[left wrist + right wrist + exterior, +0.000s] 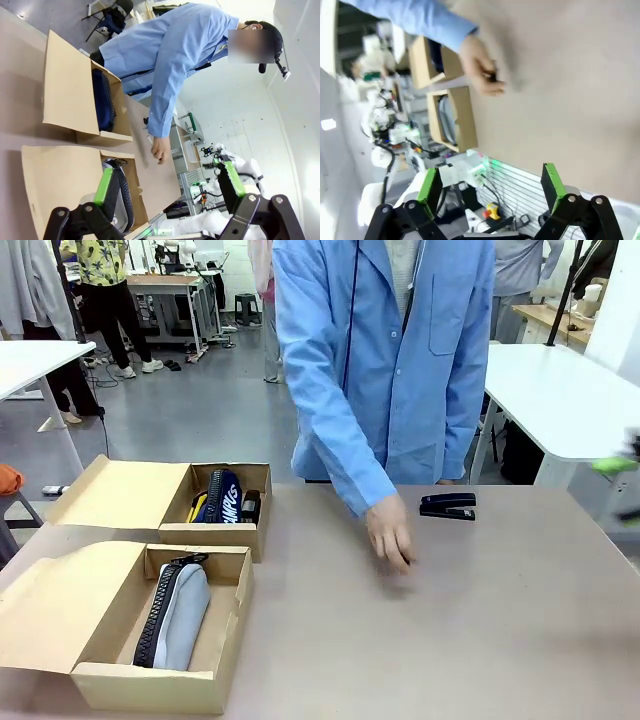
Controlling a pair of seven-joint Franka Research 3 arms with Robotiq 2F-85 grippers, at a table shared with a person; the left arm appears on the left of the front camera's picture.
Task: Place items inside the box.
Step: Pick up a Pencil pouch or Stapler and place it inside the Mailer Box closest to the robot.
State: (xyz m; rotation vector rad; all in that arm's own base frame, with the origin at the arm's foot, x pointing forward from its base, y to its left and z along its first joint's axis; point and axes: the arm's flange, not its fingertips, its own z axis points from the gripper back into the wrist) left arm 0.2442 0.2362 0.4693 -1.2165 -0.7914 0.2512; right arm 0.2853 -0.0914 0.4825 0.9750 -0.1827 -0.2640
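Two open cardboard boxes stand at the table's left. The far box (215, 532) (65, 90) holds the navy pouch with white lettering (224, 496) (102, 100), a yellow item (196, 506) and a black item (250, 506). In the near box (160, 688) (60, 175) lies the grey zip pouch (180, 615). One black stapler (447, 506) rests on the table by the person. The person's hand (388, 532) (480, 70) hovers low over the table's middle with something small and dark at its fingertips. My left gripper (167, 187) is open and holds nothing. My right gripper (490, 185) (625, 485) is open, blurred at the right edge.
The person in a blue coat (385, 360) leans over the far edge. Both box lids (115, 493) lie folded out to the left. Bare tabletop (480, 630) stretches across the middle and right. White tables (560, 390) stand behind.
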